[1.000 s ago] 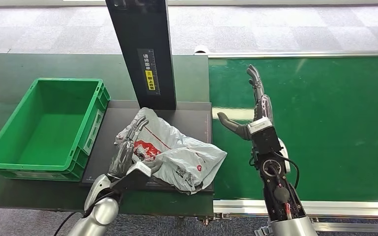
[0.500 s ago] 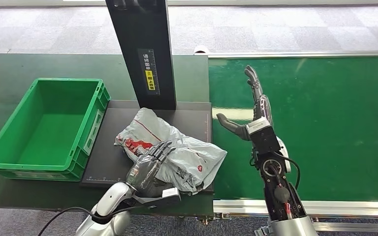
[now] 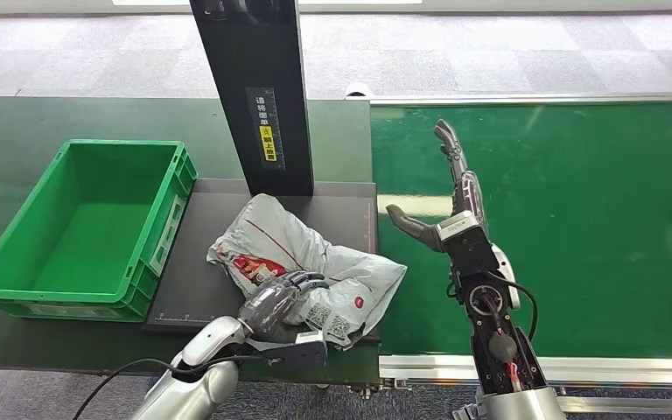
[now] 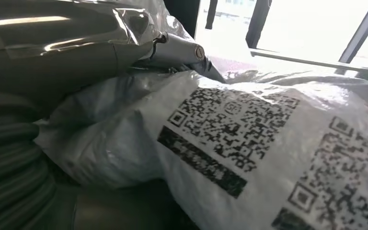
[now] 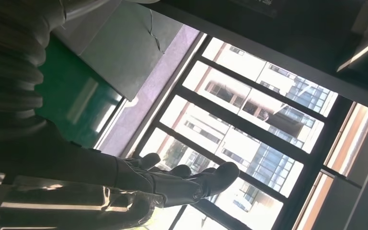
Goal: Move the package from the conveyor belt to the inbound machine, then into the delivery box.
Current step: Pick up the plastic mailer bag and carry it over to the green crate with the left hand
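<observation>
Dark scanner plate (image 3: 194, 262), QR-coded package (image 3: 315, 262)

Silver arms, dark fingers (image 3: 451, 149), black cables, grey ribbed covers.

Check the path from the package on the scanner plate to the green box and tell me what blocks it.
Nothing visible blocks it. The package lies on the dark plate, with the left hand on its near edge. The green box sits beside the plate, open and empty; only its near wall must be cleared. The black post stands behind.
</observation>
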Available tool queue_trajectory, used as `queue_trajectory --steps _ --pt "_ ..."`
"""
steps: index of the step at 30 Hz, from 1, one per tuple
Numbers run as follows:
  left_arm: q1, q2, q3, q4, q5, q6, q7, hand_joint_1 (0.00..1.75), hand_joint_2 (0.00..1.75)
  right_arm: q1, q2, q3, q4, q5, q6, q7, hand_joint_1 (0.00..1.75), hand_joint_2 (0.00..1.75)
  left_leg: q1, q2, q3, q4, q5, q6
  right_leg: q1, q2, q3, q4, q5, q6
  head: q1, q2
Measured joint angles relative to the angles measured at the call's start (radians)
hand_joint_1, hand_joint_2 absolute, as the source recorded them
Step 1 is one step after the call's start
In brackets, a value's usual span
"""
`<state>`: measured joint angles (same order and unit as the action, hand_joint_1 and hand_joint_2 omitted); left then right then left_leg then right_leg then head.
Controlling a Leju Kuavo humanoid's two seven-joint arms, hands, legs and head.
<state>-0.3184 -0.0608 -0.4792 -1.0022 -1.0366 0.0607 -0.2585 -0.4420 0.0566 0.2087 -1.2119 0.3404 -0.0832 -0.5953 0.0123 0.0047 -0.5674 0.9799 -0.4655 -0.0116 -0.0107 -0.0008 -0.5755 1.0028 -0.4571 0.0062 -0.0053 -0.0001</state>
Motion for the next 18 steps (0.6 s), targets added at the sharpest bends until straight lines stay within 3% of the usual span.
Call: queue_trajectory --steps 10,18 --pt "-0.017 -0.003 0.004 0.017 0.063 0.021 -0.062 1.75 1.75 -0.002 0.0 -0.002 0.0 0.001 0.008 0.0 0.0 1.75 0.0 0.0 -0.001 0.0 0.0 0.0 0.0 0.0 -0.001 0.0 0.0 0.0 0.0 0.0" --pt "-0.002 -0.005 0.009 0.001 0.13 0.153 -0.144 1.75 1.75 -0.007 0.0 -0.002 0.003 0.002 0.009 0.001 0.0 1.75 0.0 0.0 -0.002 0.0 0.0 0.0 0.0 0.0 -0.002 0.0 0.0 0.0 0.0 0.0"
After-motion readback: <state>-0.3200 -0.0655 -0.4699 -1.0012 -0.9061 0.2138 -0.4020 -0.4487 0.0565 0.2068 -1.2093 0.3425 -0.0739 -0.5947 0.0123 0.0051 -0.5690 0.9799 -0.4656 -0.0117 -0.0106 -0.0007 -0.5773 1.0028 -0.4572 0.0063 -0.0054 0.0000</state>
